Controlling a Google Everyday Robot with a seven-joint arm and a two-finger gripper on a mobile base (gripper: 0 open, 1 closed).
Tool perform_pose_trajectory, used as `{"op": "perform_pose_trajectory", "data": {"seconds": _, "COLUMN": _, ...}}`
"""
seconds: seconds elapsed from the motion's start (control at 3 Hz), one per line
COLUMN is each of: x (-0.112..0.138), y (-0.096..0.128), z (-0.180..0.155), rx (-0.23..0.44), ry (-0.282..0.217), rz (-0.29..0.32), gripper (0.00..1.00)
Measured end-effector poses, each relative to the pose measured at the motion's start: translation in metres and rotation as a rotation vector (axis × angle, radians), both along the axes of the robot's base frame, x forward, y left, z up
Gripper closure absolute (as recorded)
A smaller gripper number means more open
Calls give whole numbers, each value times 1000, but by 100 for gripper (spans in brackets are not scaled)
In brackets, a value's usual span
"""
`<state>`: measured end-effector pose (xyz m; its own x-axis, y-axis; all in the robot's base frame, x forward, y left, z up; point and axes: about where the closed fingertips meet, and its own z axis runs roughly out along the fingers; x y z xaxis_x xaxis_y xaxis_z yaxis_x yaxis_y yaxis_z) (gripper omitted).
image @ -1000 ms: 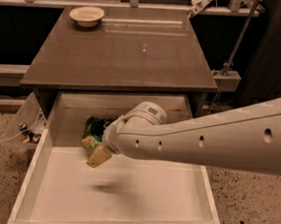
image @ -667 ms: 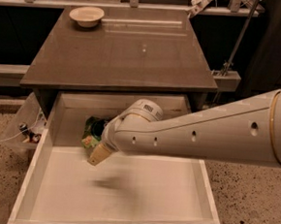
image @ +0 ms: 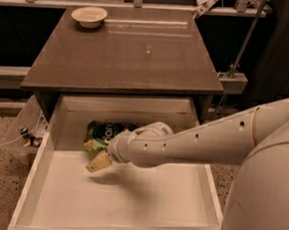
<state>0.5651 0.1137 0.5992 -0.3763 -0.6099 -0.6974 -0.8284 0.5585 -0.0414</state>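
My white arm reaches from the right into an open white drawer (image: 43, 199) under a grey-brown table. The gripper (image: 99, 162) hangs over the drawer's left middle, its tan fingertips pointing down and left. Just behind it, at the drawer's back left, lies a green and black snack bag (image: 100, 132), partly hidden by my wrist. The gripper is close to the bag's front edge; whether it touches the bag cannot be told. Nothing is seen between its tips.
A pale bowl (image: 89, 16) stands on the table top (image: 134, 56) at the far left corner. Cables and small items (image: 29, 137) lie in a clear plastic bin left of the drawer. A metal stand (image: 239, 49) rises at the right of the table.
The arm has shifted slightly, with the gripper staying over the drawer's left middle near the bag. The bag has not moved.
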Motion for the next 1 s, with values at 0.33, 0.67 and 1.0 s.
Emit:
{"op": "perform_pose_trajectory", "data": {"seconds": 0.33, "x": 6, "y": 13, "z": -9, "rx": 97, "ry": 28, "rz": -31, "gripper": 0}}
{"op": "perform_pose_trajectory", "data": {"seconds": 0.67, "x": 15, "y": 22, "z": -10, "rx": 150, "ry": 16, "rz": -24, "gripper": 0}}
{"op": "perform_pose_trajectory", "data": {"seconds": 1.0, "x": 15, "y": 22, "z": -6, "rx": 150, "ry": 16, "rz": -24, "gripper": 19}}
